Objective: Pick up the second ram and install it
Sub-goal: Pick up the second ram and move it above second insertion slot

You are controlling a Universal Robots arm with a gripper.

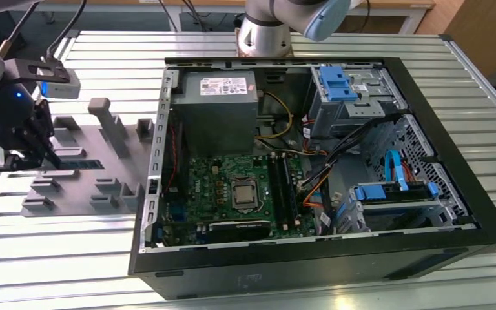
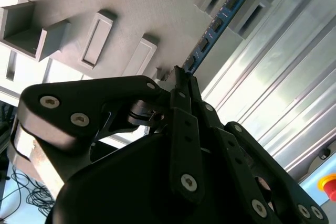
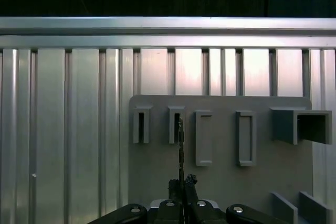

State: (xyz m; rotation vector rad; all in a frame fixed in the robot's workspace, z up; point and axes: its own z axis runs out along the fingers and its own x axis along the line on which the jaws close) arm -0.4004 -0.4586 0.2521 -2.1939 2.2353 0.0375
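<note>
Second ram on edge, long axis pointing away from jaws clenching its end

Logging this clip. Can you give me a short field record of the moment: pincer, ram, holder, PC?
pincer: shut on the near end of the second ram
ram position: low along the grey holder, far end at its slots
holder location: on the slatted metal table, to the exterior view's left of the PC case
case state: side open, green motherboard exposed
install: not yet done, ram is outside the case
</note>
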